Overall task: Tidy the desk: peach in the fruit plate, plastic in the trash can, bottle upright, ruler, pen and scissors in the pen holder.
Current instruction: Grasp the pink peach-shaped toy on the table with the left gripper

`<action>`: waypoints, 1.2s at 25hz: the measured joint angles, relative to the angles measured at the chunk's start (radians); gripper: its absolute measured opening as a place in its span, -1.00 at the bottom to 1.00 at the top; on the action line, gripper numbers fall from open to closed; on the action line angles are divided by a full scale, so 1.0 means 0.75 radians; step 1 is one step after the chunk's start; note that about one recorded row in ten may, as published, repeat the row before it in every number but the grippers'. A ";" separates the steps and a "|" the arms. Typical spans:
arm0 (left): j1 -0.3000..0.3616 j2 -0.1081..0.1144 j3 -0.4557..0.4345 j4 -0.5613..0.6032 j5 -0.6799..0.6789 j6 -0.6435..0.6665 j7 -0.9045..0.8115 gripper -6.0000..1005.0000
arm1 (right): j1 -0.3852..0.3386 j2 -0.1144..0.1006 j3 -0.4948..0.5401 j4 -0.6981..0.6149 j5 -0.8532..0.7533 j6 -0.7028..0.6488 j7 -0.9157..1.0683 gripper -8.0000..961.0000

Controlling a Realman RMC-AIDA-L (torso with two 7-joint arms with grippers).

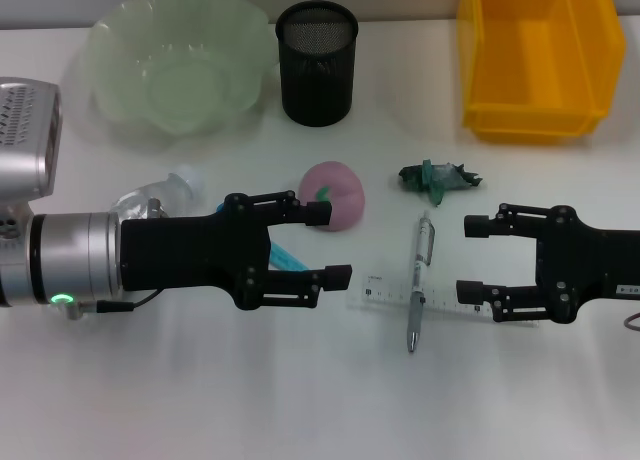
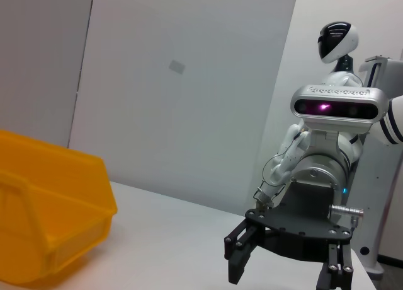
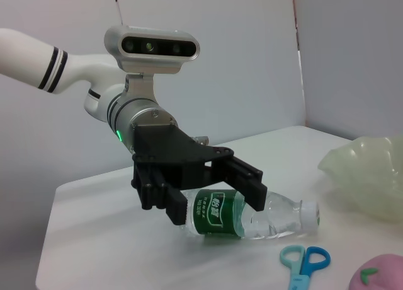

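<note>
The pink peach [image 1: 335,193] lies mid-table, just beyond the fingertips of my open left gripper [image 1: 330,244]. That gripper hovers over the teal scissors [image 1: 285,258], which it mostly hides. The clear bottle [image 1: 160,195] lies on its side beside the left arm; the right wrist view shows the bottle [image 3: 252,215] and scissors [image 3: 303,265] too. My right gripper [image 1: 468,258] is open and empty, just right of the pen [image 1: 420,275], which lies across the clear ruler [image 1: 440,302]. Crumpled green plastic [image 1: 440,175] sits beyond the pen.
Along the back stand the pale green fruit plate [image 1: 180,60], the black mesh pen holder [image 1: 317,50] and the yellow trash can [image 1: 535,55]. The left wrist view shows the trash can [image 2: 44,214] and the right gripper [image 2: 283,271].
</note>
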 joint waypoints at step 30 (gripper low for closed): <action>-0.268 -0.113 -0.041 0.024 0.266 -0.691 -0.281 0.53 | -0.016 0.002 0.011 0.002 -0.015 0.049 0.000 0.61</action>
